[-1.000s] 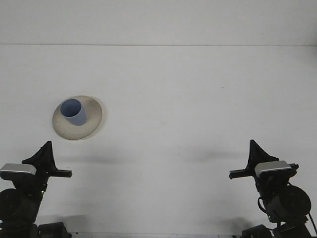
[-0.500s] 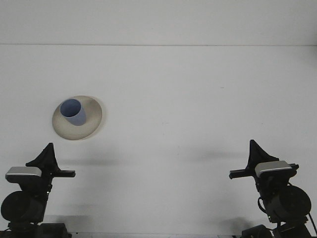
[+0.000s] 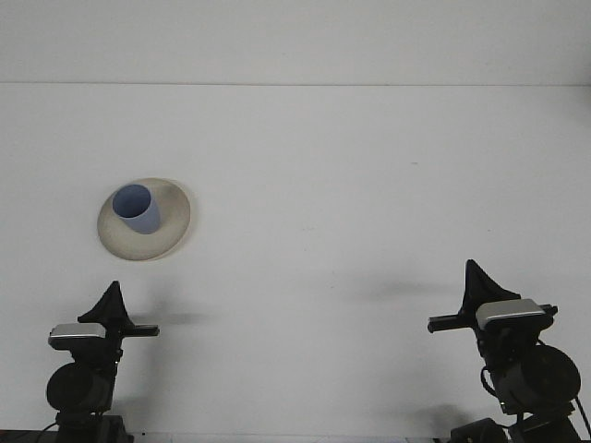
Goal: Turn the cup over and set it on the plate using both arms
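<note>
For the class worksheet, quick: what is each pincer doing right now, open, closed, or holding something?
Left pincer: holding nothing; closed.
Right pincer: holding nothing; closed.
The blue cup stands on the plate.

Blue cup upright on plate, both pincers apart
</note>
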Controlling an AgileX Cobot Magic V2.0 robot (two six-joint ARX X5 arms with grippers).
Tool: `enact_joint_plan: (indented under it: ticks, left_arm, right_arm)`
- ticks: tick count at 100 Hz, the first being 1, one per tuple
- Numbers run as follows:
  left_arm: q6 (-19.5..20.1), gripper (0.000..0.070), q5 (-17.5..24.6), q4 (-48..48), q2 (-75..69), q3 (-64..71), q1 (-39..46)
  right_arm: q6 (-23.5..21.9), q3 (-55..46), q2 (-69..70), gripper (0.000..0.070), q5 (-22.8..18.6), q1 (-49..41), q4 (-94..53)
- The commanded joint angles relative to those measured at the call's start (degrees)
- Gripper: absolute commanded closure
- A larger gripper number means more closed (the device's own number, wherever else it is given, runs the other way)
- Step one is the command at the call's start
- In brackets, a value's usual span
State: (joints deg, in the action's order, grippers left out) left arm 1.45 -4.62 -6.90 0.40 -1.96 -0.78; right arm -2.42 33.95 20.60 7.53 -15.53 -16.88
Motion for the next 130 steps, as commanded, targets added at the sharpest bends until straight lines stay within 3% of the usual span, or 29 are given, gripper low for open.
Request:
enact_joint_plan:
  ticks: [1,82,102,130]
  left_arm:
    - [-1.07,0.0685,-0.07,-3.06,-0.24,1.16,0.02]
    - [-2.36,0.0685,0.33,-3.5,-0.13,1.16,0.0]
    - [-2.36,0.0685,0.33,-3.5,-0.13,1.16,0.0]
    - [-2.36,0.0685,0.33,-3.5,-0.13,1.16,0.0]
  right_arm:
    - [-0.59,0.11,-0.02,0.07,0.02,-0.15,0.83]
    - [-0.46,0.11,-0.02,0.07,0.22,-0.15,0.98]
    - [7.87,-1.36,-1.55,0.07,1.81,2.38,0.94]
    - [19.65,-19.61,-13.16,0.07,-7.58,12.37,11.17]
